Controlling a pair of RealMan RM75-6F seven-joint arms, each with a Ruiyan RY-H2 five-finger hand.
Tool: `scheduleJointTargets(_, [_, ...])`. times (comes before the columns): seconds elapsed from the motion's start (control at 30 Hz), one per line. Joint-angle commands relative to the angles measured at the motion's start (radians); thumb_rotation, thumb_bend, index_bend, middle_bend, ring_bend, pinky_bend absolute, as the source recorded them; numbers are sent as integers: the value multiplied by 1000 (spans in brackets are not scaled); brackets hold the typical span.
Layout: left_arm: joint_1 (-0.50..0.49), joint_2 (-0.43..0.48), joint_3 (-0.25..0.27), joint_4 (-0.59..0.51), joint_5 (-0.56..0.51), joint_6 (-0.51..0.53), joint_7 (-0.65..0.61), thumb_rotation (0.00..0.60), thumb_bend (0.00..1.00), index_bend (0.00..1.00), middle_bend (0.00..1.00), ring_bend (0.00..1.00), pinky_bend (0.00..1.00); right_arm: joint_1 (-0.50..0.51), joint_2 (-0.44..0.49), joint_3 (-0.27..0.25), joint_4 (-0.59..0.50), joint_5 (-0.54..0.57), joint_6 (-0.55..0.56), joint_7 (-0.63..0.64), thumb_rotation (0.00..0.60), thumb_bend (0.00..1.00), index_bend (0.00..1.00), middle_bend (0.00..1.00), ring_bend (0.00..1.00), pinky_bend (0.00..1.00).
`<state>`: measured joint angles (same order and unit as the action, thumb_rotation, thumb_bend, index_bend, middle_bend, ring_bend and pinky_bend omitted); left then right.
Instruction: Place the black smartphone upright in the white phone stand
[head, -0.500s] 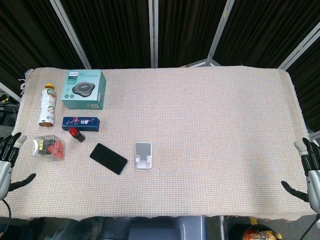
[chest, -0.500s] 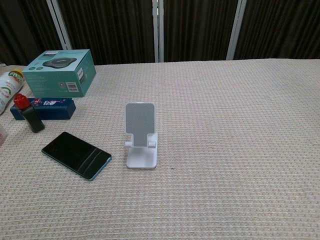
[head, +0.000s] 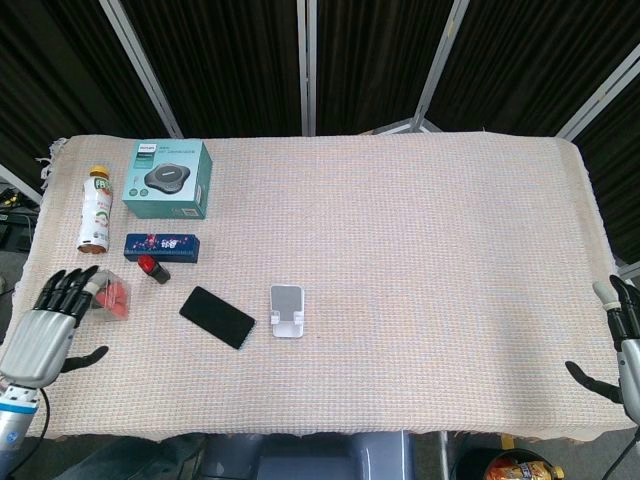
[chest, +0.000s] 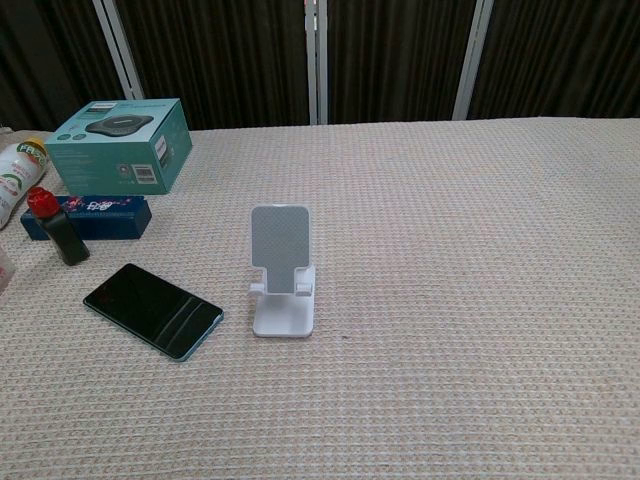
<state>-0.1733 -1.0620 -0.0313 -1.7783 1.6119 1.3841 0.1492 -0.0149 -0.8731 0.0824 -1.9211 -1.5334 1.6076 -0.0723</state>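
Left hand (head: 45, 325) has advanced onto the table, fingers spread and empty, black smartphone (head: 217, 317) lying well right of them; right hand (head: 622, 345) also open.

On your counter (head: 420, 260), the smartphone (head: 217, 317) lies flat just left of the phone stand (head: 287, 311), near centre-left of the frame. The boxed device (head: 168, 179), bottle (head: 95, 208) and slim box (head: 161, 247) sit toward the upper left.

A cloth-covered counter (head: 420, 250) carries a black smartphone (head: 217, 317) lying flat, white phone stand (head: 287, 311), teal box (head: 168, 179), bottle (head: 95, 208).
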Motion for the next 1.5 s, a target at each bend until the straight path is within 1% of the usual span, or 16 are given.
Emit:
scheduleJointTargets(0.03, [-208, -82, -25, 46, 62, -272, 37, 600, 0, 0, 0, 0, 0, 16, -2, 12, -1, 36, -28, -12, 600, 0, 0, 0, 0, 0])
scheduleJointTargets(0.13, [-296, -147, -45, 84, 10, -417, 138, 600, 0, 0, 0, 0, 0, 23, -1, 15, -10, 60, -48, -15, 600, 0, 0, 0, 0, 0])
scheduleJointTargets(0.2, [-331, -179, -51, 106, -20, -473, 181, 600, 0, 0, 0, 0, 0, 24, 2, 14, -16, 66, -54, -18, 600, 0, 0, 0, 0, 0])
scheduleJointTargets(0.33, [-376, -229, -55, 161, -42, -533, 229, 600, 0, 4, 0, 0, 2, 25, 4, 14, -19, 73, -58, -31, 600, 0, 0, 0, 0, 0])
scheduleJointTargets(0.43, [-412, -277, -51, 221, -57, -578, 241, 600, 0, 54, 0, 6, 58, 27, 4, 15, -21, 81, -63, -39, 600, 0, 0, 0, 0, 0])
scheduleJointTargets(0.5, [-445, -313, -42, 281, -49, -610, 221, 600, 0, 94, 0, 27, 92, 29, 2, 16, -19, 97, -70, -42, 600, 0, 0, 0, 0, 0])
scheduleJointTargets(0.53, [-465, -345, -33, 331, -36, -627, 201, 600, 0, 111, 0, 39, 102, 30, 2, 17, -16, 109, -76, -45, 600, 0, 0, 0, 0, 0])
scheduleJointTargets(0.7, [-496, -397, -1, 423, -1, -625, 144, 600, 0, 141, 0, 58, 119, 29, 3, 21, -13, 123, -74, -41, 600, 0, 0, 0, 0, 0])
scheduleJointTargets(0.9, [-507, -419, 11, 457, -3, -623, 122, 600, 0, 184, 26, 95, 151, 28, 4, 22, -11, 124, -73, -38, 600, 0, 0, 0, 0, 0])
scheduleJointTargets(0.93, [-511, -426, 14, 468, -3, -626, 122, 600, 0, 201, 55, 120, 171, 28, 4, 21, -10, 125, -74, -38, 600, 0, 0, 0, 0, 0])
scheduleJointTargets(1.0, [-516, -436, 19, 481, -1, -625, 122, 600, 0, 250, 149, 202, 235, 28, 4, 21, -11, 124, -74, -37, 600, 0, 0, 0, 0, 0])
scheduleJointTargets(1.07, [-518, -448, 23, 491, 2, -616, 116, 600, 0, 369, 296, 331, 338, 28, 4, 21, -11, 122, -72, -37, 600, 0, 0, 0, 0, 0])
scheduleJointTargets(1.17, [-518, -455, 29, 499, 8, -596, 111, 600, 6, 496, 411, 442, 433, 26, 5, 20, -12, 119, -69, -36, 600, 0, 0, 0, 0, 0])
scheduleJointTargets(1.27, [-515, -453, 36, 501, 20, -560, 107, 600, 14, 551, 455, 483, 470, 26, 6, 20, -12, 119, -68, -34, 600, 0, 0, 0, 0, 0])
scheduleJointTargets(1.37, [-507, -423, 34, 477, 35, -499, 90, 600, 14, 557, 460, 486, 474, 24, 7, 18, -14, 114, -64, -32, 600, 0, 0, 0, 0, 0])
scheduleJointTargets(1.5, [-502, -374, 36, 436, 51, -448, 90, 600, 14, 559, 460, 486, 474, 22, 9, 16, -17, 108, -62, -31, 600, 0, 0, 0, 0, 0])
